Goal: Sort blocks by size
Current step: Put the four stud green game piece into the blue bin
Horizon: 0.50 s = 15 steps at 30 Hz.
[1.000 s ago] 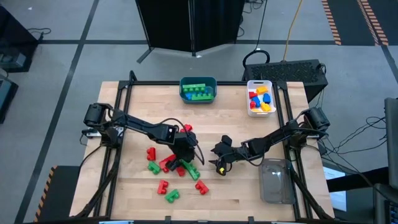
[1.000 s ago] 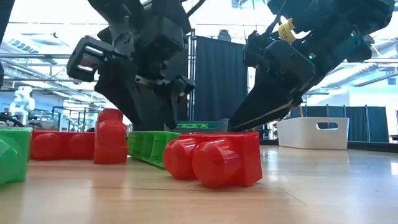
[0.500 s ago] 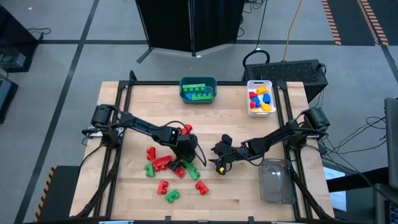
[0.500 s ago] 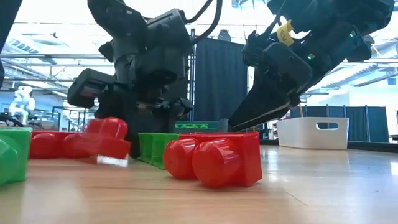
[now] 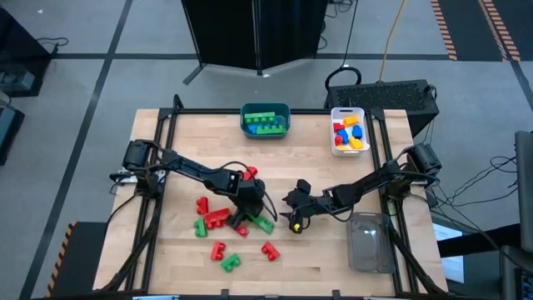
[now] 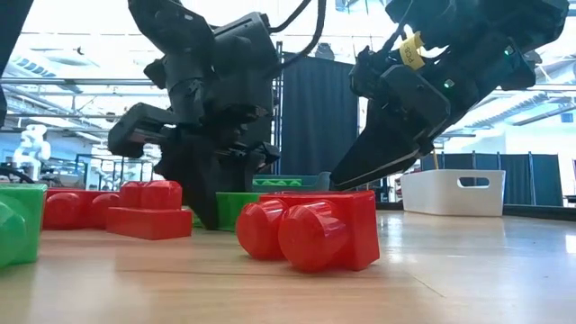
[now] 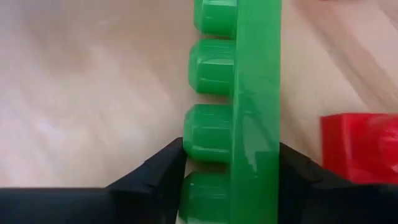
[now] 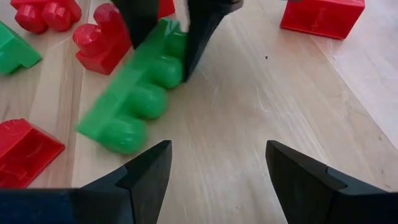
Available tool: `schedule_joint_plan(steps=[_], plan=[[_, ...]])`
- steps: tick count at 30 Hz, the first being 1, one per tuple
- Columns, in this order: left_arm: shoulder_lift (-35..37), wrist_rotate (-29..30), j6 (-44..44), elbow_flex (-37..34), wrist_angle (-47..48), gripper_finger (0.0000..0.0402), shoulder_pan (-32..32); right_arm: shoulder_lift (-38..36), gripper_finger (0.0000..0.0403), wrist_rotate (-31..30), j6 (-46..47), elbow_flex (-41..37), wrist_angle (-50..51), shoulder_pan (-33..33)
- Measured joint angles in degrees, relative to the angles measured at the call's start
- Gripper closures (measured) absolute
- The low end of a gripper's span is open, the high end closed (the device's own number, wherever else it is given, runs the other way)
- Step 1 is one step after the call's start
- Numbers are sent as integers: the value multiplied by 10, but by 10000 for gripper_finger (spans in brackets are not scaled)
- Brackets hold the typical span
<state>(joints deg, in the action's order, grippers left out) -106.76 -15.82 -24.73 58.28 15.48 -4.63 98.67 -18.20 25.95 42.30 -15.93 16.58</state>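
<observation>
On the left half of the wooden desk, the left end effector sits low over a scatter of red and green blocks. Its two dark fingers straddle one end of a long green block, one on the stud side, one on the flat back, close against it; whether they have clamped yet is unclear. The long green block lies on the desk near the middle, a row of round studs along one side, glossy and hard. It looks light and stiff, likely slippery on its smooth faces, so gripping across the flat sides nearer its middle should hold steadier than at the tip. A red block lies just beside it. To the right, the right end effector hovers nearby, open and empty.
</observation>
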Motion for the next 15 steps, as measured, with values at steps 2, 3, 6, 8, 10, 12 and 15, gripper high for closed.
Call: schedule_joint_plan(steps=[2, 3, 6, 8, 10, 12, 15], plan=[[0, 7, 12, 5, 5, 236, 9, 0, 156, 0, -1, 0, 0, 0], [0, 11, 17, 8, 8, 240, 14, 0, 156, 0, -1, 0, 0, 0], [0, 24, 19, 21, 28, 242, 29, 0, 156, 0, -1, 0, 0, 0], [0, 31, 19, 32, 49, 243, 40, 0, 156, 0, -3, 0, 0, 0], [0, 39, 19, 46, 78, 243, 53, 0, 156, 1, -7, 0, 0, 0], [0, 39, 17, 60, 106, 244, 68, 0, 156, 2, -11, 0, 0, 0], [0, 39, 13, 84, 130, 244, 93, 0, 156, 2, -11, 0, 6, 0]])
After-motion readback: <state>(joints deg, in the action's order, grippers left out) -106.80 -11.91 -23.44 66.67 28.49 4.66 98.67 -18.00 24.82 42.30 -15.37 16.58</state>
